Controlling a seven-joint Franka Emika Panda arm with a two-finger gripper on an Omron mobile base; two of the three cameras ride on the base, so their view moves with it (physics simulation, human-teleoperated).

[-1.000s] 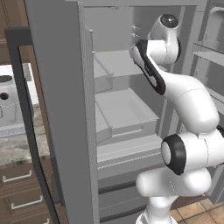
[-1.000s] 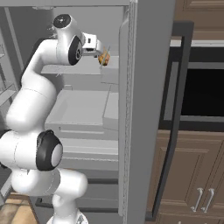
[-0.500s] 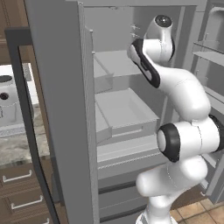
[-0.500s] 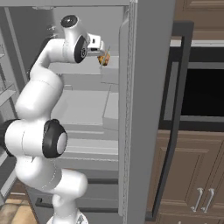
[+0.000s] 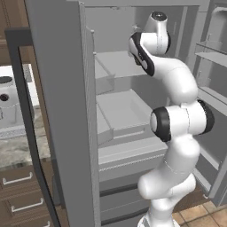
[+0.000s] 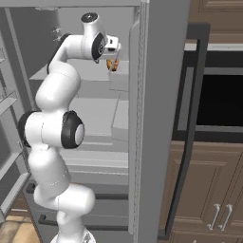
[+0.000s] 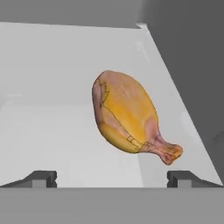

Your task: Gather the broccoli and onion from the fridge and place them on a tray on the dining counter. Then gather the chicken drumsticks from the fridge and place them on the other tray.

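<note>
One golden-brown chicken drumstick (image 7: 127,116) lies on a white shelf inside the open grey fridge (image 5: 62,111), plump end away from me and bone end toward the lower right. My gripper (image 7: 113,179) is open, a little short of it, and both dark fingertips (image 7: 43,177) have nothing between them. From the right base view, the gripper (image 6: 113,58) reaches into the upper shelf right by the drumstick (image 6: 112,65), beside the fridge's door edge (image 6: 159,95). The broccoli, onion, trays and dining counter are out of view.
White shelves and bins (image 5: 119,111) sit below the hand, with fridge drawers lower down. Door racks (image 5: 213,53) stand to the right. A dark oven (image 6: 218,99) and brown cabinets (image 6: 213,190) flank the fridge; a stone worktop with an appliance (image 5: 9,102) lies to the left.
The arm has stretched up and deeper into the fridge's upper shelf, bringing the hand closer to the drumstick. The jaws have stayed open.
</note>
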